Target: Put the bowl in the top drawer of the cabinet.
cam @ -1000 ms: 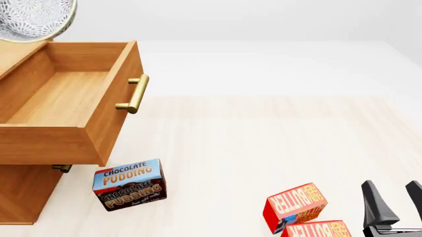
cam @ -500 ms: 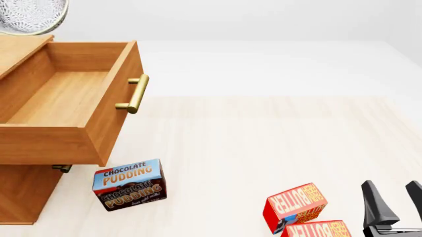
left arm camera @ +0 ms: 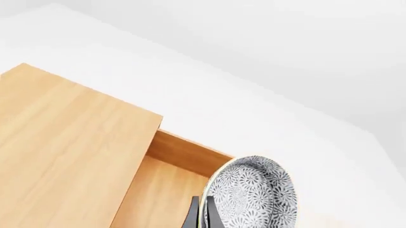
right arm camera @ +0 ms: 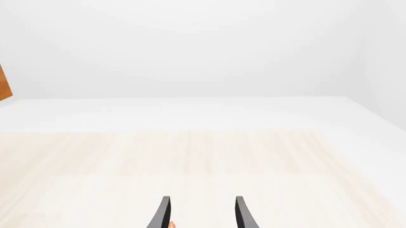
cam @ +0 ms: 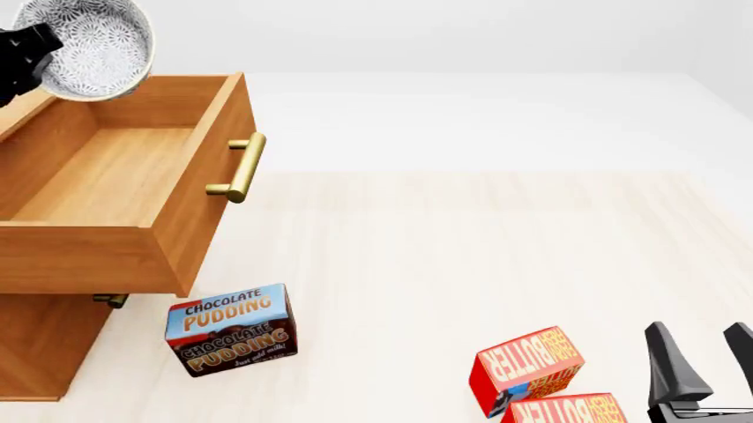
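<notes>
The patterned white bowl (cam: 92,48) hangs tilted above the back of the pulled-out top drawer (cam: 118,181) of the wooden cabinet (cam: 35,344). My left gripper (cam: 35,55) is shut on the bowl's rim at the far left of the front view. In the left wrist view the bowl (left arm camera: 252,194) stands on edge between the fingers (left arm camera: 194,217), over the drawer's inside (left arm camera: 161,199) and beside the cabinet top (left arm camera: 70,142). My right gripper (cam: 704,348) stands open and empty at the table's near right corner; the right wrist view shows its fingertips (right arm camera: 163,209) apart.
A chocolate pudding box (cam: 231,329) stands on the table just in front of the cabinet. Two orange butter boxes (cam: 530,366) lie near the front edge, left of my right gripper. A lower drawer's brass handle (cam: 109,300) peeks out under the top drawer.
The bowl has swung right and down from the upper left corner, and now hangs over the drawer's back, with the left gripper come into view. The right arm has not moved.
</notes>
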`<state>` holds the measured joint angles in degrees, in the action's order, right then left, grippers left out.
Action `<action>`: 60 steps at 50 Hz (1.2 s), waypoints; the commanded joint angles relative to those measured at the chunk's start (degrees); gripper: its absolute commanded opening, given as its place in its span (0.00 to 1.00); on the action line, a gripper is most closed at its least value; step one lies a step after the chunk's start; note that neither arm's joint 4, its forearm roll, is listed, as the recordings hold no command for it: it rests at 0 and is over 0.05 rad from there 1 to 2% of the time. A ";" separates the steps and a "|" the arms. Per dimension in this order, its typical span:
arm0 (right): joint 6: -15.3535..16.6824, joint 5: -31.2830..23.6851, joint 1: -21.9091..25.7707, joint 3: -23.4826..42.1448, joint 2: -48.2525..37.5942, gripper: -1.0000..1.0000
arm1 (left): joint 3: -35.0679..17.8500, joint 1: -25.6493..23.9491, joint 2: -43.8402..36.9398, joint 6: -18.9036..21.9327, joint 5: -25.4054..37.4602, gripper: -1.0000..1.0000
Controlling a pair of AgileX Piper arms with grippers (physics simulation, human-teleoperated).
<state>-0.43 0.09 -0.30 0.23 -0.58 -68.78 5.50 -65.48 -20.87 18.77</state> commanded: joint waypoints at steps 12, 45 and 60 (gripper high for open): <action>-0.01 0.00 0.01 0.00 -0.02 1.00 | 5.65 2.16 -5.26 -0.58 -4.92 0.00; 0.00 0.01 0.01 0.00 -0.03 1.00 | 8.57 2.69 -8.91 -0.63 -7.05 0.00; 0.00 0.00 -0.01 0.00 0.01 1.00 | 8.99 2.01 -10.51 -4.14 -6.90 0.00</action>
<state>-0.44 0.09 -0.31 0.23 -0.58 -60.02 7.69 -75.07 -23.62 12.16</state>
